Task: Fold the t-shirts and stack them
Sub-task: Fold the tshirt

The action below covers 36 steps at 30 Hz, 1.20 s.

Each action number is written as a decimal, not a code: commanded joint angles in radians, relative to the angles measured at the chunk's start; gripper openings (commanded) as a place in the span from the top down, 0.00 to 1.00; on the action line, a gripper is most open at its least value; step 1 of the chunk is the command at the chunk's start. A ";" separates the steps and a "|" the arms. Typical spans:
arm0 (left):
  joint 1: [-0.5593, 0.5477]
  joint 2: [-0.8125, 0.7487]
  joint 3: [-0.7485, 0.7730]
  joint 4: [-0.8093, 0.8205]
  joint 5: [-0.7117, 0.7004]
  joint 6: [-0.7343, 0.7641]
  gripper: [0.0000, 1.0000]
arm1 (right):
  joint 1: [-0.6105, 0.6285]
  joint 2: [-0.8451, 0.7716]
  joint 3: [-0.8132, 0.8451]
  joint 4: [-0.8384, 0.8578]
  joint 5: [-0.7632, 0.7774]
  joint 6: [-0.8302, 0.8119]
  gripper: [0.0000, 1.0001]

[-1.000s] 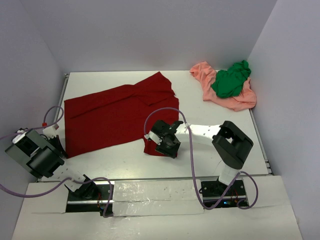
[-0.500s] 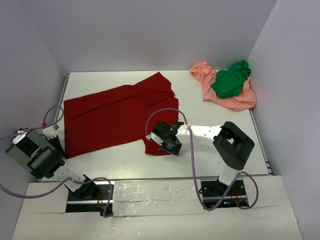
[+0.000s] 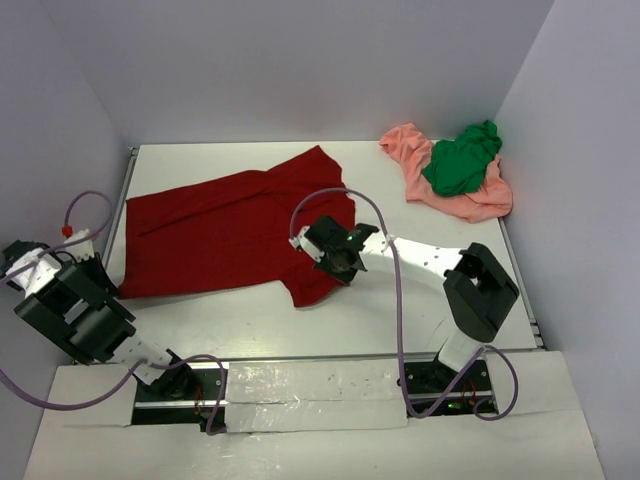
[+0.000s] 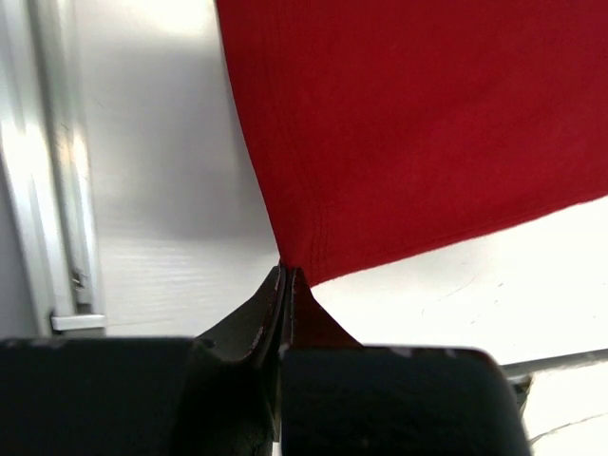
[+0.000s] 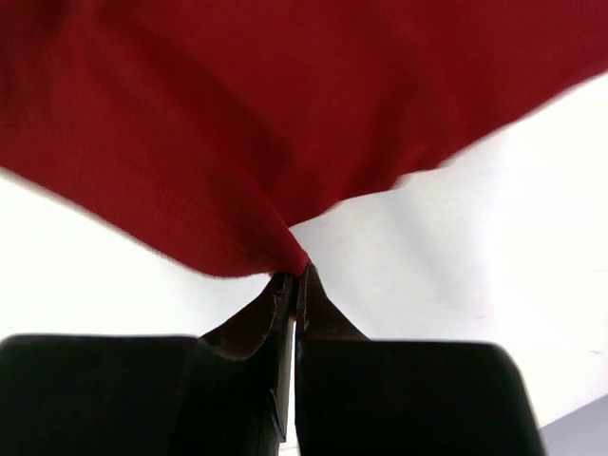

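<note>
The dark red t-shirt [image 3: 225,230] lies spread across the left and middle of the table. My left gripper [image 4: 285,272] is shut on its near left corner, and the cloth [image 4: 408,133] fans out taut from the closed tips. Over the shirt's near right part, my right gripper [image 3: 338,262] is shut on a pinch of the red hem [image 5: 218,161], raised off the white table [image 5: 456,256]. The green t-shirt [image 3: 462,160] lies crumpled on the salmon-pink t-shirt [image 3: 482,205] at the far right corner.
Purple-grey walls close in the table on the left, back and right. A metal rail [image 4: 52,161] runs along the table's left edge beside my left gripper. Cables loop over both arms [image 3: 345,200].
My right gripper closed on the red shirt's near right hem and pulled it up and away from the front edge. The left arm shifted left, drawing the near left corner with it.
</note>
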 commanded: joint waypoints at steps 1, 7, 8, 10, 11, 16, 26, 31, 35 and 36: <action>0.010 -0.034 0.087 -0.048 0.090 -0.012 1.00 | -0.049 -0.036 0.116 0.044 0.048 -0.028 1.00; 0.002 -0.006 0.164 -0.060 0.143 -0.046 1.00 | -0.135 0.047 0.297 0.044 0.039 -0.071 1.00; -0.003 0.006 0.180 -0.063 0.149 -0.046 1.00 | -0.144 0.076 0.323 0.041 0.034 -0.077 1.00; -0.013 0.013 0.190 -0.060 0.162 -0.060 1.00 | -0.169 0.107 0.394 0.036 0.022 -0.083 1.00; -0.020 0.018 0.200 -0.055 0.163 -0.070 1.00 | -0.177 0.137 0.419 0.038 0.017 -0.085 1.00; -0.070 0.035 0.228 -0.005 0.189 -0.118 1.00 | -0.203 0.278 0.589 0.030 0.000 -0.097 1.00; -0.181 0.081 0.294 0.174 0.223 -0.300 1.00 | -0.255 0.544 0.999 -0.013 0.006 -0.115 1.00; -0.220 0.119 0.319 0.247 0.206 -0.363 1.00 | -0.298 0.653 1.187 -0.030 0.031 -0.129 1.00; -0.234 0.150 0.326 0.287 0.191 -0.391 1.00 | -0.338 0.694 1.242 -0.019 0.048 -0.143 1.00; -0.239 0.162 0.328 0.293 0.188 -0.391 1.00 | -0.344 0.705 1.246 -0.017 0.051 -0.146 1.00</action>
